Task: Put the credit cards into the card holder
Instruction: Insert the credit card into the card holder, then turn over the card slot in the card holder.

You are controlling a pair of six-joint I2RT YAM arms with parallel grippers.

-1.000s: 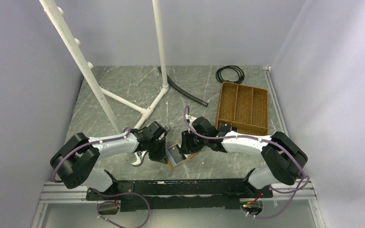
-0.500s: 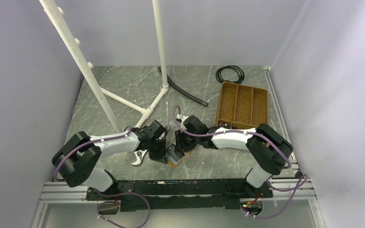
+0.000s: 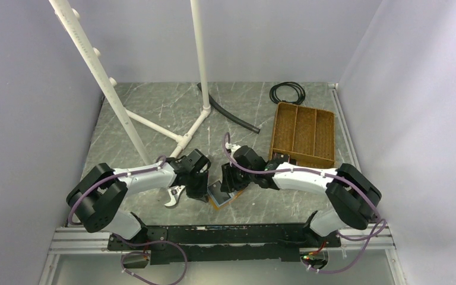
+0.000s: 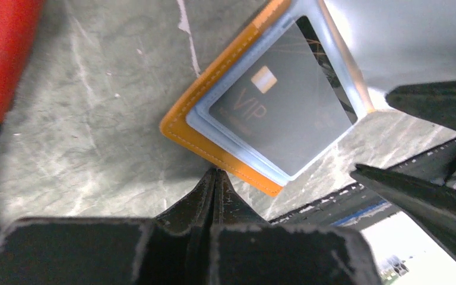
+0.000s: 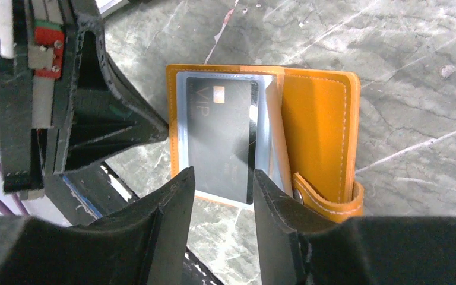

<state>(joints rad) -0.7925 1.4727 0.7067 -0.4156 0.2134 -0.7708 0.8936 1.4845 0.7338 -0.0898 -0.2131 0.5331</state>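
The orange card holder (image 3: 221,199) lies open on the table between my two grippers. A black credit card marked VIP (image 5: 221,133) sits in its bluish sleeve (image 4: 214,127), its near end lying within the holder's edge. My right gripper (image 5: 222,177) stands open over that near end, one finger on each side of the card (image 4: 279,113). My left gripper (image 4: 217,174) is shut, empty, its tips touching the orange edge of the holder (image 4: 187,130). The holder's strap flap (image 5: 326,199) lies beside my right finger. In the top view the left gripper (image 3: 204,193) and right gripper (image 3: 230,185) flank the holder.
A brown divided tray (image 3: 323,127) stands at the back right, a black cable coil (image 3: 287,92) behind it. A white pipe frame (image 3: 181,139) and a black hose (image 3: 233,117) occupy the back left. A red-handled tool (image 4: 0,59) lies by my left gripper. The front rail (image 3: 225,233) is close.
The right arm swung a little left and then eased back, its jaws narrowing slightly and reopening. The left gripper and the card holder stayed where they were.
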